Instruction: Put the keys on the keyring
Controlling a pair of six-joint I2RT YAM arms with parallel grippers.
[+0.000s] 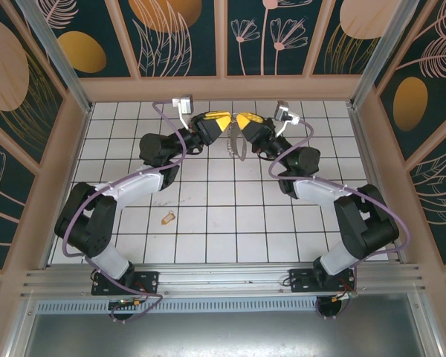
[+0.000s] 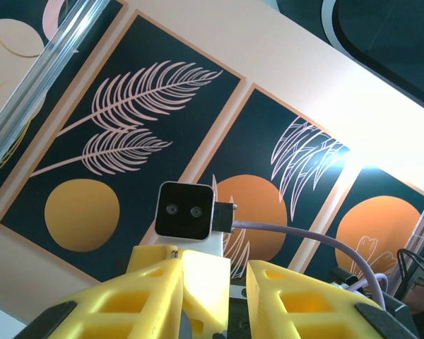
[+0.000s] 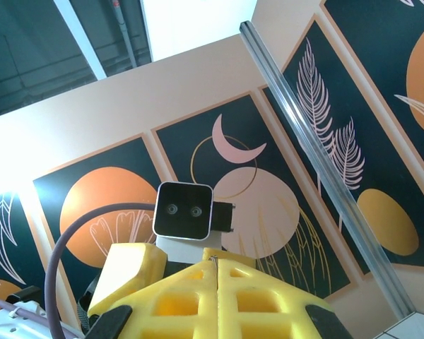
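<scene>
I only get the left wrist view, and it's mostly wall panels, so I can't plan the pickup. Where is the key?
Observer: The key lies flat on the table, near left side, with neither gripper touching it.
Operator: And the keyring?
Observer: The keyring hangs in the air over the table's far side, just below where the two grippers meet.
Operator: What's holding it up?
Observer: The right gripper is shut at the ring's top end, so it seems to carry it.
</scene>
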